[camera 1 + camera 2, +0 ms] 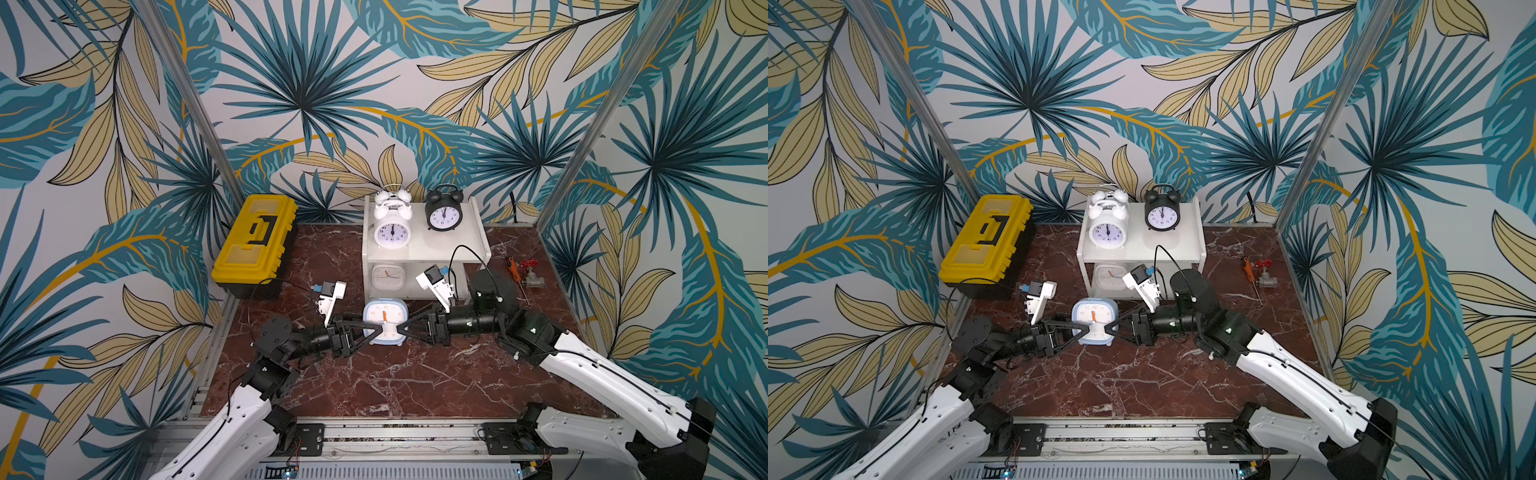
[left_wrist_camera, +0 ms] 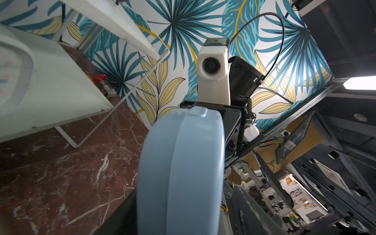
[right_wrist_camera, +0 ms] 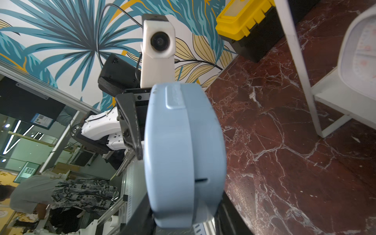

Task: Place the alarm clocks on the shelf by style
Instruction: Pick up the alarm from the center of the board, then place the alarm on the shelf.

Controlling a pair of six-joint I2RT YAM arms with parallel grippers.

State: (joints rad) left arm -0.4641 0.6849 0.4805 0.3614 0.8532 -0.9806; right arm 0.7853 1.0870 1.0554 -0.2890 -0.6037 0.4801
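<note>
Straddling the blue clock [image 1: 384,311] over red marble tabletop [image 1: 395,382] between leaf-print walls [image 1: 316,104], left pincer [image 1: 379,328] and right pincer [image 1: 400,328]: grip unclear.

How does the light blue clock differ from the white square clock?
Colour: the light blue clock is blue-cased, the white square clock white. Place: the white square clock sits on the shelf, lower tier; the light blue clock is in front of the shelf. Handling: the left tool and right tool flank the light blue clock; neither is at the white square clock. Both are rounded squares with orange hands.
</note>
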